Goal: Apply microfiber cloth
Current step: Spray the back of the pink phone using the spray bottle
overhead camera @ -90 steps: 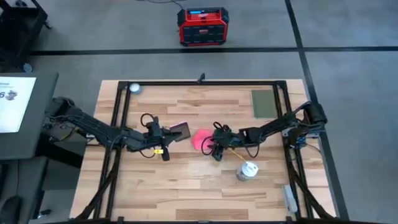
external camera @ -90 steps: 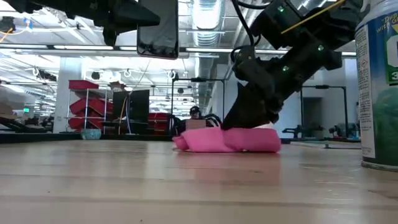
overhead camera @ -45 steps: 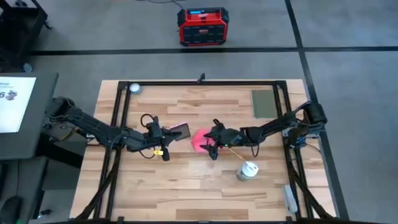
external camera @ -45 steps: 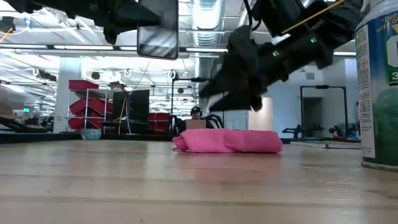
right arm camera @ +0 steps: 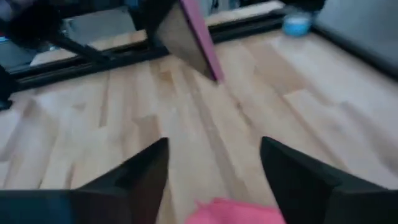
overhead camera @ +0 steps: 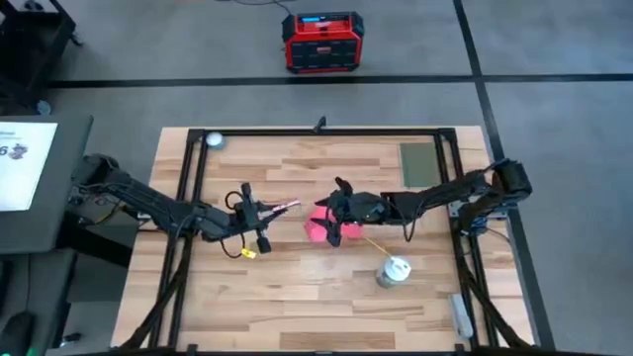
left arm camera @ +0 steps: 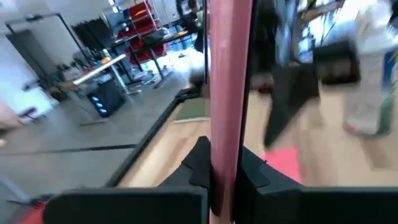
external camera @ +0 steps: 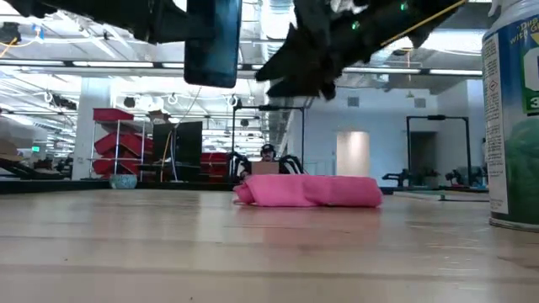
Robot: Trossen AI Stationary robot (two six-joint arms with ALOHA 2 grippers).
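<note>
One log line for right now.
left gripper: shut on phone, raised | right gripper: open, above cloth | microfiber cloth: bunched on table

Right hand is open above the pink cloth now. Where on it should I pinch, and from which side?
Come straight down with the right hand and pinch the upper fold of the microfiber cloth. It lies bunched in a low, flat heap on the table, so the edges sit flush with the wood. The raised crease probably gives the fingers more to catch.
</note>
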